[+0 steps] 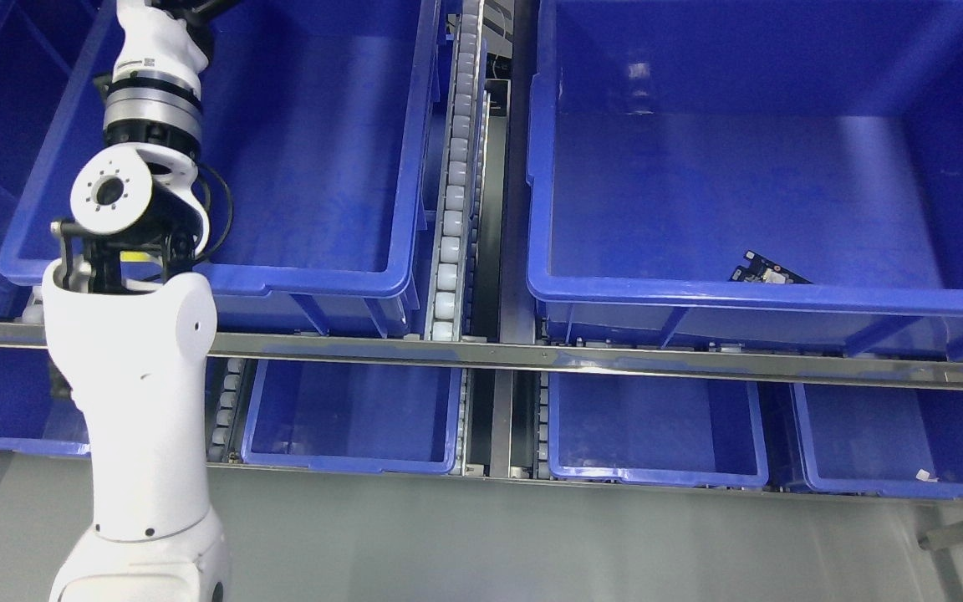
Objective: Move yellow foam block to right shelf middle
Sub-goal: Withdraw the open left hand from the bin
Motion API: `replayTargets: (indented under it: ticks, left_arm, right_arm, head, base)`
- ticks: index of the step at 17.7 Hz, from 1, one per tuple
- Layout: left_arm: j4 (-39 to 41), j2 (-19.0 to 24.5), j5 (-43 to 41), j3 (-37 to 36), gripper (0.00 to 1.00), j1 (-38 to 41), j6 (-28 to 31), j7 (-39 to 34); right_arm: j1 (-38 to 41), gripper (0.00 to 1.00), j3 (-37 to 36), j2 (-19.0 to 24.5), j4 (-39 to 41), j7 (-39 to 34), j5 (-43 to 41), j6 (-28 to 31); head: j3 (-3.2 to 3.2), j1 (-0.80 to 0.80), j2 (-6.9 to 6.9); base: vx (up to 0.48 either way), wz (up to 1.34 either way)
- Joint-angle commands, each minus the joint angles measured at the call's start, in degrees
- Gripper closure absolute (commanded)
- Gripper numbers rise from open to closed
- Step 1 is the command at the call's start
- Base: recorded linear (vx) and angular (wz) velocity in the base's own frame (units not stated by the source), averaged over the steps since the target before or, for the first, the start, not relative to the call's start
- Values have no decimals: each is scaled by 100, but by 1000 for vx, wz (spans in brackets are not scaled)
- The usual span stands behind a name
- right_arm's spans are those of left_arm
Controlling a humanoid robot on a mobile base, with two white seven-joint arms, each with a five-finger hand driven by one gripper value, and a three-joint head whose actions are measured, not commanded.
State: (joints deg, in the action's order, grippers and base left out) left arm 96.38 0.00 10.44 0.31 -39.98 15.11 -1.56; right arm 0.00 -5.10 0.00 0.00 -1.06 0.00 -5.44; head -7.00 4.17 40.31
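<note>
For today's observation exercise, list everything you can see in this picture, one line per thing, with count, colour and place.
Large bins: two, blue, upper shelf level, left and right.
Small bins: at least four, blue, lower level, in a row.
Circuit board: one, dark, front of the right large bin.
Roller track: one, white rollers, between the large bins.
Shelf rail: one, metal, across the middle.
Yellow foam block: one, partly hidden behind the left arm, front of the left large bin.
Left arm: one, white, reaching up over the left large bin; hand out of view.

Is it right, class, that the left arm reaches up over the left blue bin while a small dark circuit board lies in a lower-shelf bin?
Not quite. The head view shows the small dark circuit board in the large right upper bin, not on the lower shelf. The left arm does reach up over the left blue bin.
</note>
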Motion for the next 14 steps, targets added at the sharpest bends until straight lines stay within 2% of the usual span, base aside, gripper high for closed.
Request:
replayTargets:
  ticks: [1,3,5,8,10,12,14]
  left_arm:
    - [197,100,2,488,0,831,-1514,657]
    - [215,100,2,418,0,1367,-1984,666]
    - [223,100,2,417,0,1711,-2020,666]
    - [223,100,2,417,0,1730,-1986,666]
    - [223,100,2,400,0,1712,-1793,657]
    - [215,100,2,373,1,1669,-1267,657]
    - [215,100,2,365,0,1598,-1115,657]
  right_arm:
    - [-18,0,0,-100,100,1,-9,-10]
    - [-18,0,0,-100,100,1,-9,-10]
    - [-18,0,0,-100,100,1,0,-10]
    - [-18,0,0,-100,100,1,-9,-10]
    - [-18,0,0,-100,100,1,0,-10]
    - [-18,0,0,-100,100,1,-9,-10]
    - [-18,0,0,-100,100,1,0,-10]
  head:
    - [0,0,0]
    - [0,0,0]
    - [0,0,0]
    - [0,0,0]
    - [0,0,0]
    - [0,0,0]
    - [0,0,0]
  base:
    - [0,0]
    - [0,0]
    - [0,0]
    - [0,0]
    - [0,0]
    - [0,0]
    - [0,0]
